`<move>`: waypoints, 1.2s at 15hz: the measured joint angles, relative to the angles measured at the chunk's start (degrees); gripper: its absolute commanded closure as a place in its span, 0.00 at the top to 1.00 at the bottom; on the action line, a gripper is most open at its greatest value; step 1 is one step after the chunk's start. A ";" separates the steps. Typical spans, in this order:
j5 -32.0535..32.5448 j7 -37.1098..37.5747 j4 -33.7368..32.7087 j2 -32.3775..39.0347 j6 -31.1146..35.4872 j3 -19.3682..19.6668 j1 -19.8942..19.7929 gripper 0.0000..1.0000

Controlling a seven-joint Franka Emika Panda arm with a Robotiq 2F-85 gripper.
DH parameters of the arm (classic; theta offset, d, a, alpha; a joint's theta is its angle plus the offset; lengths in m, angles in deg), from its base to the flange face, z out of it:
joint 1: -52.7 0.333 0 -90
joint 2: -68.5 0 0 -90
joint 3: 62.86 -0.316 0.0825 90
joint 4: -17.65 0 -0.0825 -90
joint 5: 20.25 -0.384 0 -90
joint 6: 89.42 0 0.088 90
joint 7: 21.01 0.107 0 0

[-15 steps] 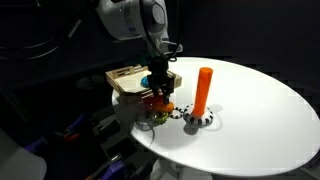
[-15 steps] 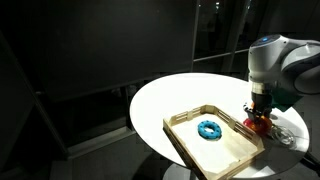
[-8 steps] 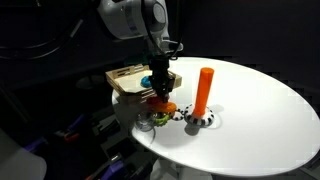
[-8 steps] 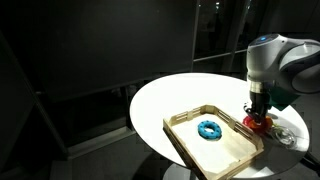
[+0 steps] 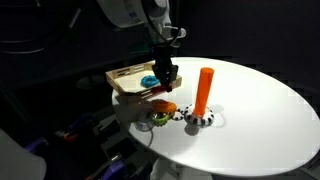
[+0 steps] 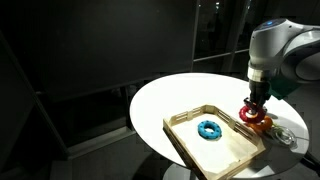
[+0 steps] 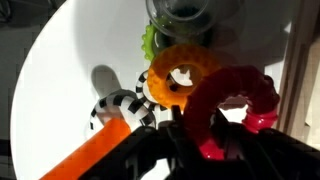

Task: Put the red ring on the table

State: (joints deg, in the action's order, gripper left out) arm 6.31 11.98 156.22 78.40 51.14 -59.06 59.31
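Note:
The red ring [image 7: 238, 100] is glossy and fills the lower right of the wrist view, gripped by my dark fingers at the bottom edge. My gripper [image 5: 164, 84] is shut on it and holds it just above the orange ring [image 5: 164, 107] near the edge of the white table [image 5: 260, 110]. In an exterior view the red ring [image 6: 250, 116] hangs under the gripper [image 6: 254, 106] beside the tray's corner. The orange ring [image 7: 184, 75] lies on the table below, with a green piece [image 7: 150, 44] beside it.
An upright orange peg [image 5: 203, 89] on a zebra-striped base [image 5: 202, 121] stands right of the rings. A shallow wooden tray [image 6: 184, 119] holding a blue ring [image 6: 209, 128] lies beside the gripper. The table's edge is close below the rings.
The gripper has risen, lifting the red ring up off the orange ring, which stays on the table.

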 measured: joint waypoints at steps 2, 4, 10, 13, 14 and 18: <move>-0.98 0.00 -0.03 -1.45 0.02 -0.58 0.00 0.10; -3.42 -0.04 -0.15 -2.40 0.09 -1.65 0.01 0.09; -15.20 -3.90 -1.47 -2.71 0.46 -5.32 0.06 0.08; -18.25 -6.87 -1.79 -2.71 0.41 -5.87 0.04 0.32; -18.06 -6.99 -1.79 -2.71 0.16 -5.73 -0.05 0.32; -17.98 -7.36 -1.79 -2.71 -0.23 -5.33 -0.42 0.08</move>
State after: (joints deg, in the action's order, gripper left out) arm -11.68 4.62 154.43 75.68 50.91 -64.40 58.89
